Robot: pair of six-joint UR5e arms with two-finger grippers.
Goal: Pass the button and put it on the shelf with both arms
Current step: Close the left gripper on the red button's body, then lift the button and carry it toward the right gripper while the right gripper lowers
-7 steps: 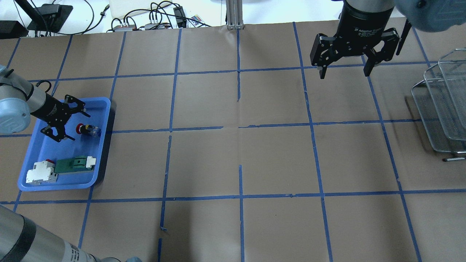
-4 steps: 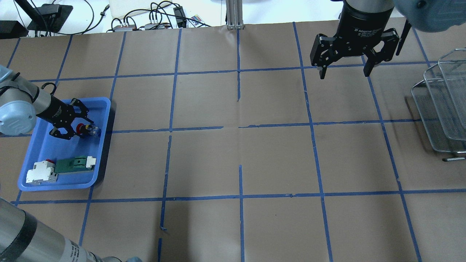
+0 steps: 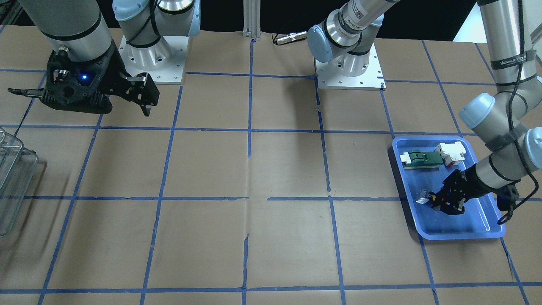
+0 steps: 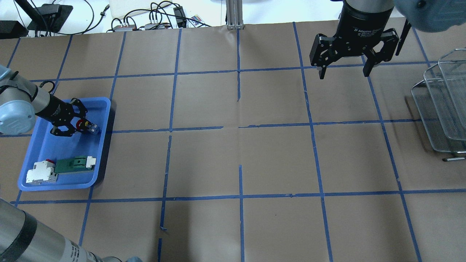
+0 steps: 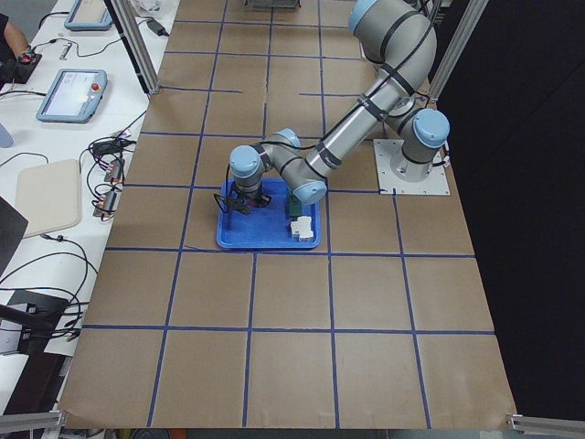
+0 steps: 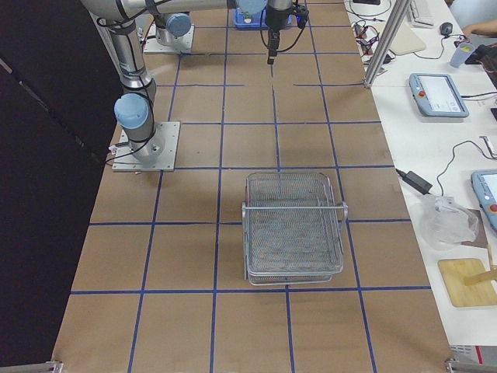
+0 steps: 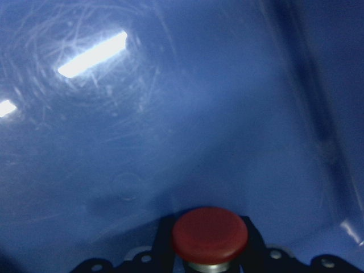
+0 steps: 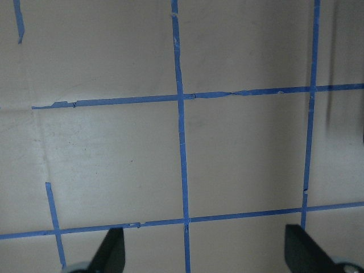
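The button lies in the blue tray at the table's left, red cap toward my wrist and clear block pointing right. My left gripper is low in the tray, its fingers closed on the button's collar. In the front-facing view the clear block sticks out past the left gripper. The left wrist view shows the red cap close up. My right gripper hangs open and empty over the far right of the table. The wire-mesh shelf stands at the right edge.
A green-and-white flat part and a white-and-red block lie in the tray's near end. The shelf also shows in the exterior right view. Brown paper with blue tape lines covers the table between tray and shelf.
My left gripper moved right over the button, and its fingers closed around it. The button has shifted slightly. The right arm has not moved.
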